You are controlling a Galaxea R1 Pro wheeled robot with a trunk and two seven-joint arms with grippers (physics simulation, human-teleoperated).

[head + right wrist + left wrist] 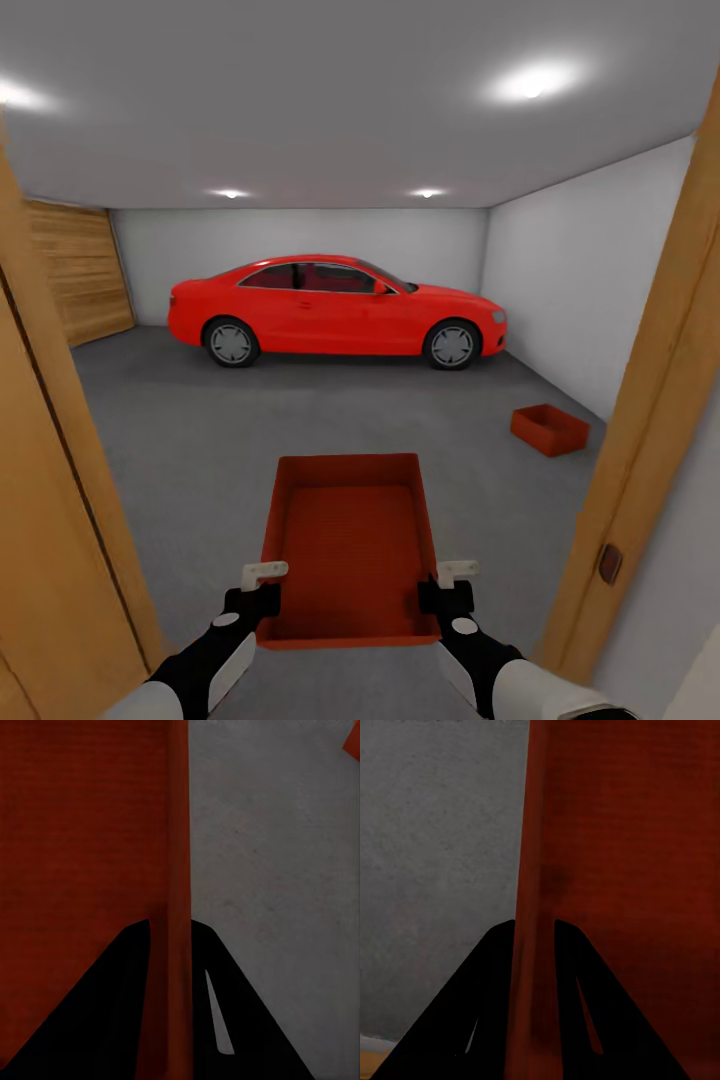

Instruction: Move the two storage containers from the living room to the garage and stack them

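Standing in the wooden door frame (60,480) at the garage threshold, we carry one container (350,545) between both arms, above the grey floor (200,440). Our left gripper (262,590) is clamped over its left wall, a finger on each side; our right gripper (440,590) pinches the right wall likewise. Farther right, the second container (549,429) sits on the concrete near the white wall, the red car (335,310) behind. We should roll through squarely, keep the bin level, and line it up over that one before lowering.
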